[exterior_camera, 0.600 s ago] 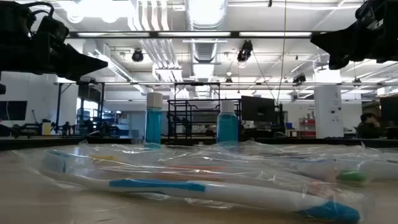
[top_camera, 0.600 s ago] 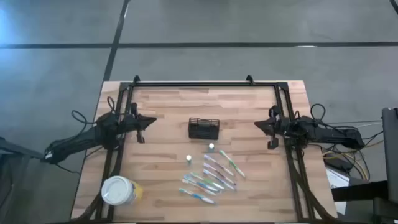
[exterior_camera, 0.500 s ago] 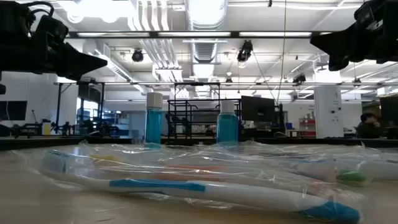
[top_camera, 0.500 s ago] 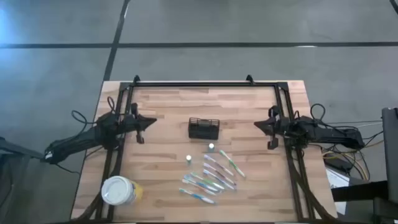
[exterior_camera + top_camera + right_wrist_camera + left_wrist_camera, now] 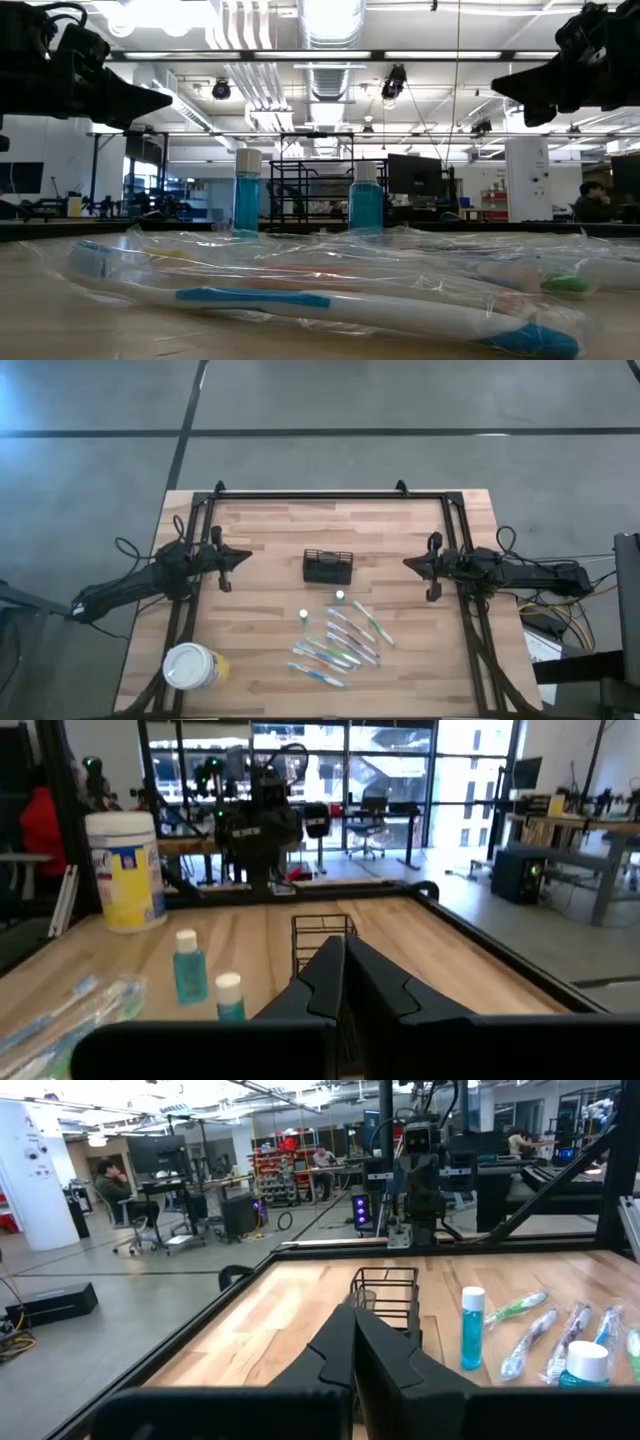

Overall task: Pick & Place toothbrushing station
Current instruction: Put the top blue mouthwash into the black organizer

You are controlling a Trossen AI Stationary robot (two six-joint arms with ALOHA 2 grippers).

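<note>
Between our clenched left gripper (image 5: 232, 559) and clenched right gripper (image 5: 421, 565), well apart from both, the toothbrushing station (image 5: 328, 566) sits ungrasped on the table (image 5: 270, 530), arms flanking it for approach.

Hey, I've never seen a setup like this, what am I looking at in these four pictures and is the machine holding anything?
It is a robot with two dark arms at a wooden table. One picture looks straight down from above, one looks level across the tabletop, and two come from cameras on the arms' wrists. From above, the left gripper hangs at the table's left side and the right gripper at its right. Both are shut and hold nothing. Between them sits a small black wire basket. In front of it stand two little blue bottles and a heap of wrapped toothbrushes. A white-lidded tub stands at the near left corner.
</note>
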